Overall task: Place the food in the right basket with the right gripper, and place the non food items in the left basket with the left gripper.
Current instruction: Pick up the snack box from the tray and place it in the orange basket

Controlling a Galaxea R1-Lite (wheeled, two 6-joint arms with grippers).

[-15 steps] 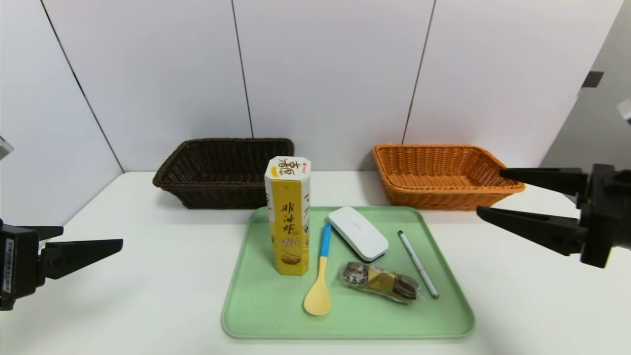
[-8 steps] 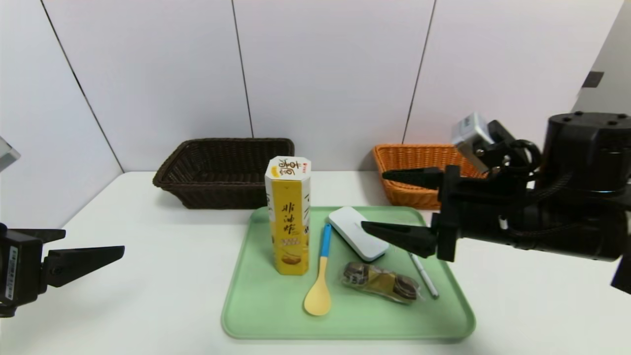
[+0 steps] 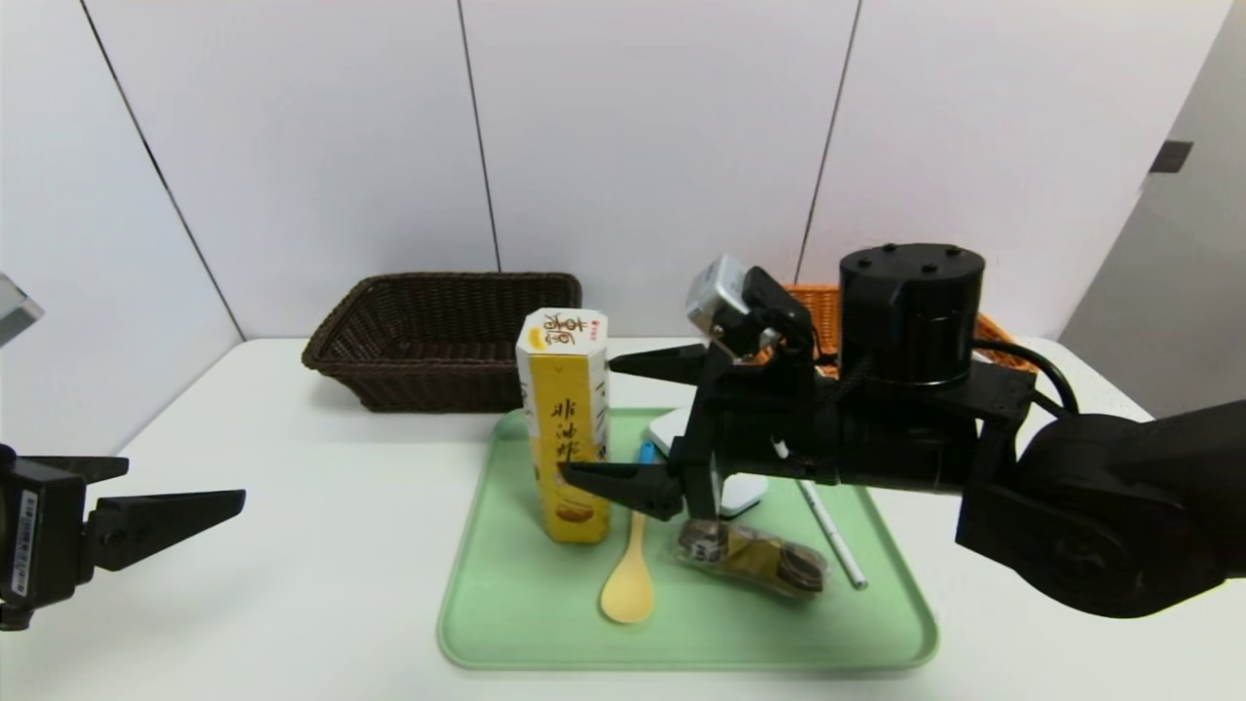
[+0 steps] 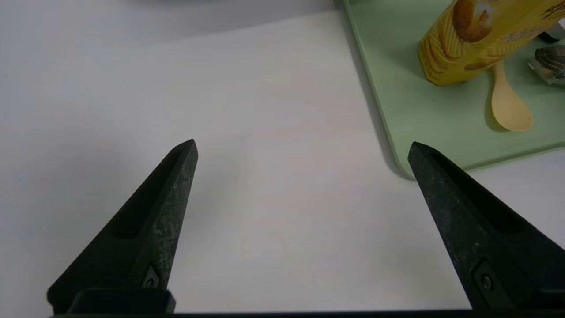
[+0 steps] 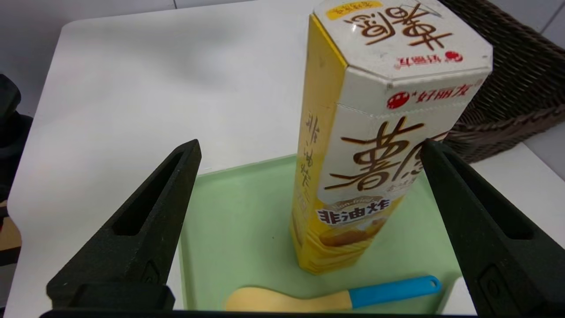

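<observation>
My right hand (image 3: 611, 421), spread wide and holding nothing, sits at the chip box's (image 3: 568, 428) three o'clock; one finger (image 3: 608, 480) possibly touches it already and could topple it.

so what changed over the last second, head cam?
The right gripper swung in from the table's right edge, across the green tray, and now sits open beside the upright yellow chip box, not gripping it. The box may have shifted very slightly. The left gripper, spoon, snack packet, pen and both baskets are unchanged.
</observation>
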